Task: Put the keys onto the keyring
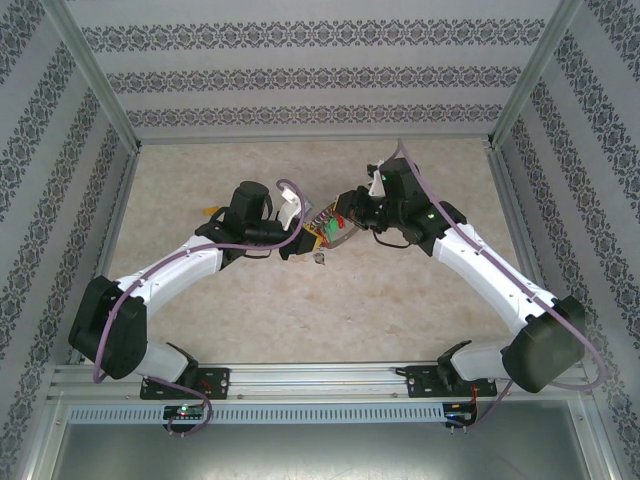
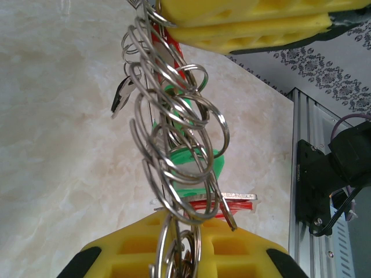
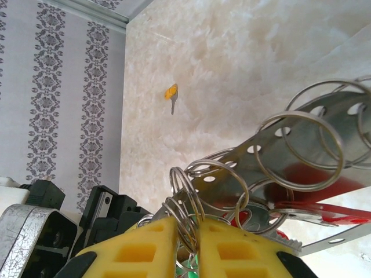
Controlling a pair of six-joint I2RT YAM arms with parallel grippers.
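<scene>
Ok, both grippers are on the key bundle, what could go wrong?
The left gripper and right gripper each pinch only thin rings of the key bundle; any pull apart could slip a ring free and drop it onto the table.
The rings overlap in a tangle, so a key may snag.
The yellow-tagged key lies loose on the table; fetching it likely leaves one pinch holding everything.

The scene was lit brightly and evenly from above. Only faint, soft shadows were thrown under the arms on the pale table point(image 1: 330, 310). In the wrist views the marbled surface was clearly visible. Small glints were caught on the metal rings of the keys point(image 2: 174, 145), and the closest rings were rendered slightly soft.
</scene>
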